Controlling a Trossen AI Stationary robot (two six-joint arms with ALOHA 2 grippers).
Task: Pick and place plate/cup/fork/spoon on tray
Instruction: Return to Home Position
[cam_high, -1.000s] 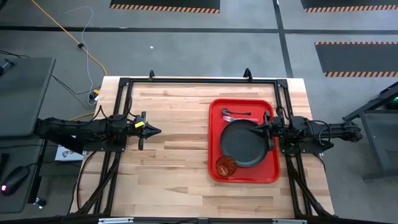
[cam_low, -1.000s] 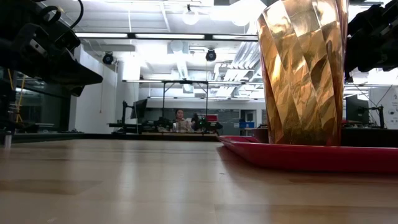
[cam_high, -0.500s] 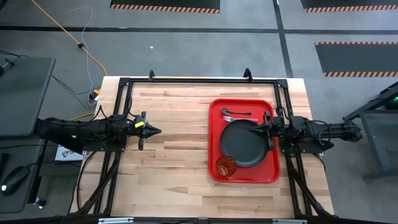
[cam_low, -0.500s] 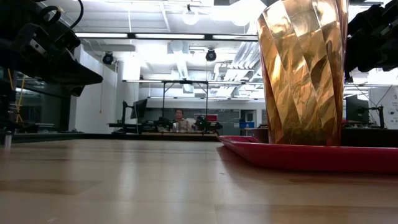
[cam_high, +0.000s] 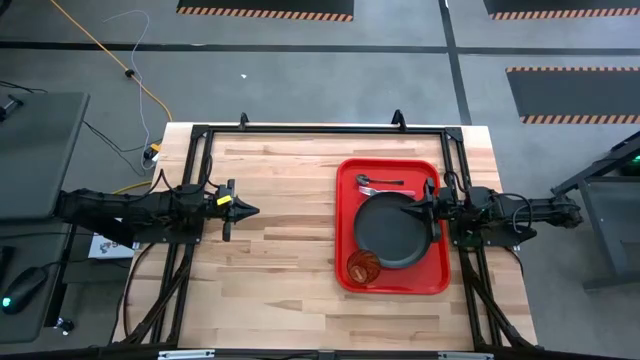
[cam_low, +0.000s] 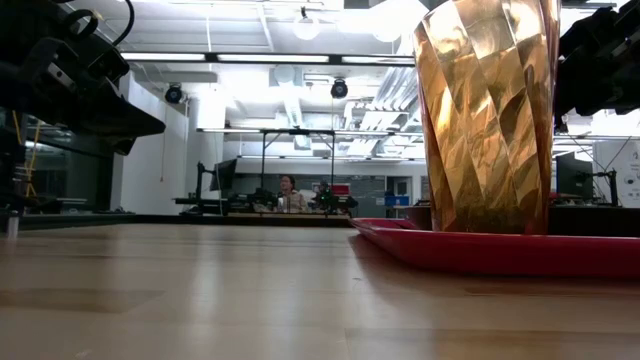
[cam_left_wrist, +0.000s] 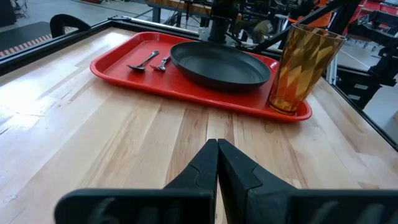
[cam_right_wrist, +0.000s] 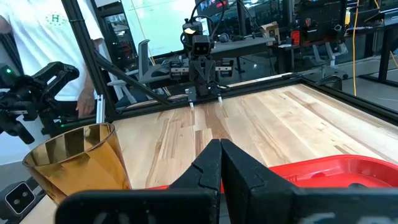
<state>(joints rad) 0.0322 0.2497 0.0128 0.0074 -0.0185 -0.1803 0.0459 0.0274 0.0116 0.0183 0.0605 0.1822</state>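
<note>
Left gripper (cam_high: 245, 210), left of centre: fingers pressed together, empty. Right of centre, tray (cam_high: 345, 170) carries spoon (cam_high: 382, 181) and, seemingly, fork (cam_high: 368, 190) at top, plate (cam_high: 385, 235) mid, cup (cam_high: 363, 267) lower left. Right gripper (cam_high: 412, 210) over plate, closed, empty.

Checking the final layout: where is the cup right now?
In the high view, the cup stands on the tray, in its lower-left corner, just below the plate.

Overhead, table-level, opposed wrist views sharing tray (cam_high: 410, 281)
</note>
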